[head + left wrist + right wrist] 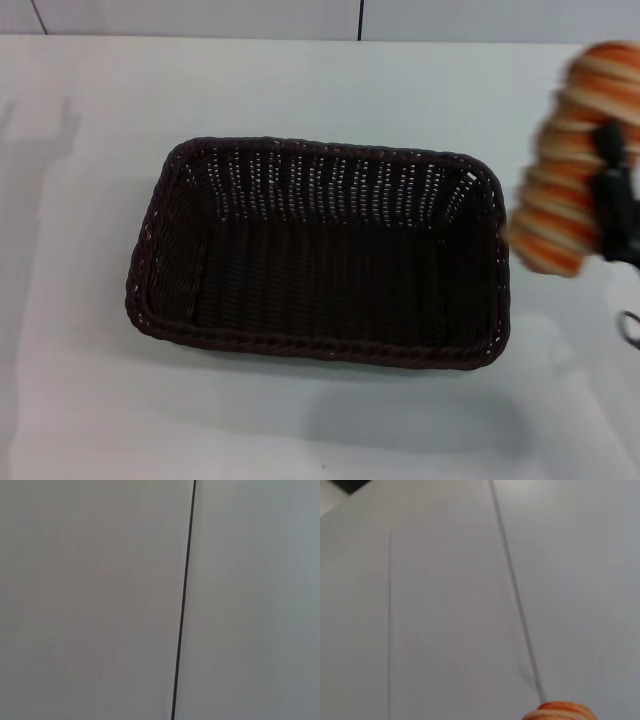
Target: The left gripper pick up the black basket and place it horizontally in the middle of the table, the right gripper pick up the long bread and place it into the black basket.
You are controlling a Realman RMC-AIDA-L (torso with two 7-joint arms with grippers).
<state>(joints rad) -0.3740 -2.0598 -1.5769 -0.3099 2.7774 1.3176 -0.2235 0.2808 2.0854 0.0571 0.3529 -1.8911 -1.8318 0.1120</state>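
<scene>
- Your right gripper [607, 185] has its fingers clamped on the long bread [572, 165], which hangs in the air just beside the right end of the black basket [320, 255], tilted rather than level.
- Carry the loaf left over the basket's open middle, turn it along the basket's long side, lower it close to the woven floor, then let go.
- Only the wrist end of the right arm shows, at the head view's right edge.
- The basket already lies crosswise, mid counter [80, 300].
- Your left gripper is out of sight; its camera faces a blank wall.
</scene>
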